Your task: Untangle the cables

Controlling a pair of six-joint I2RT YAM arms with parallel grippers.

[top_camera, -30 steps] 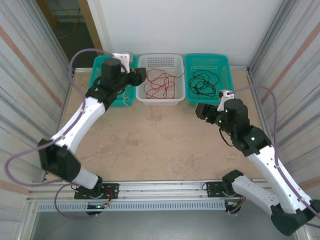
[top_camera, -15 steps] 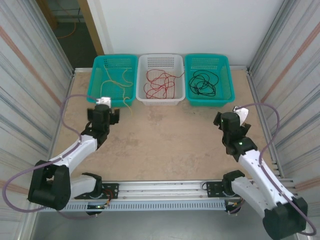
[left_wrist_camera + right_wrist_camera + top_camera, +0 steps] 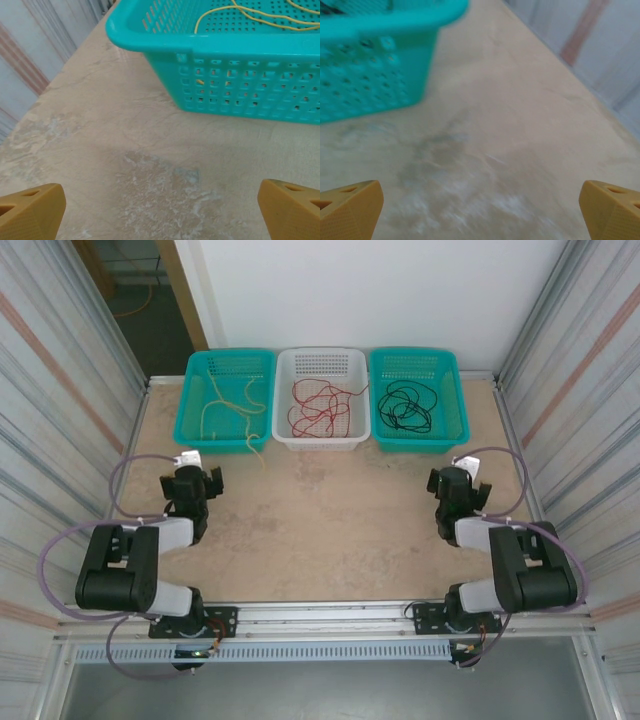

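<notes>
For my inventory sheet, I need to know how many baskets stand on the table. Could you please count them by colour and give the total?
teal baskets: 2
white basket: 1
Total: 3

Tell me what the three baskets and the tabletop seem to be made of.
Left teal basket and right teal basket: likely moulded plastic, smooth, slightly glossy, with uniform slots. White basket: apparently the same plastic. Tabletop: beige, mottled like marble or stone-look laminate, matte; which is unclear.
</notes>
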